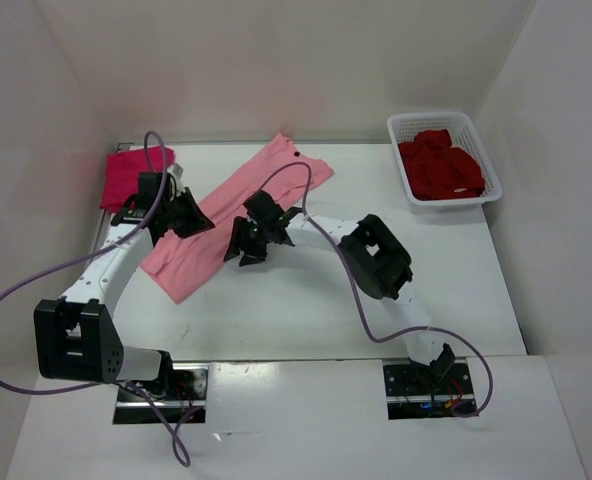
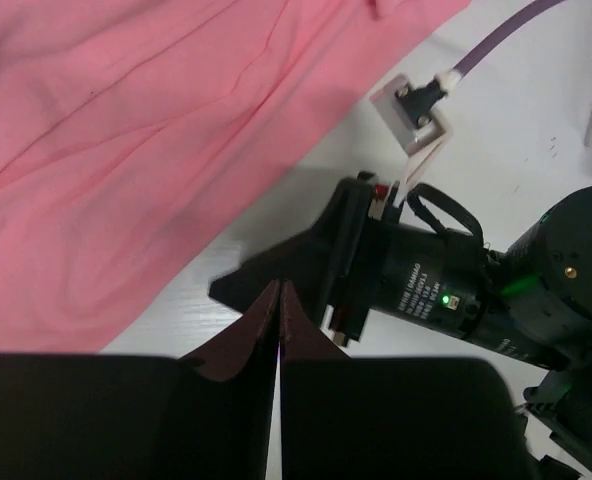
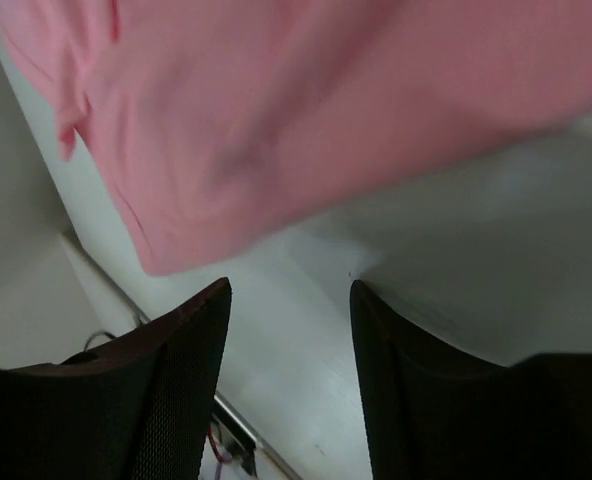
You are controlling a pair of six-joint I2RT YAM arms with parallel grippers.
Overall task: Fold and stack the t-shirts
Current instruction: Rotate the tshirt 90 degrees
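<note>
While light pink cloth t-shirt [image 1: 238, 205] lies as long diagonal strip, centre-left on white table [image 1: 306, 310], I read it as thin, limp, light: will sag, drag and crease, no stiffness to push against. Left gripper [image 2: 278, 292] pinched closed on nothing, at strip's left edge. Right gripper [image 3: 288, 290] jaws apart, empty, at strip's right edge. I'd pinch near-end corners, both layers. Bright magenta folded t-shirt [image 1: 126, 178] far left; dark crimson t-shirt [image 1: 441, 168] bunched in white plastic lattice basket [image 1: 431, 117], far right.
</note>
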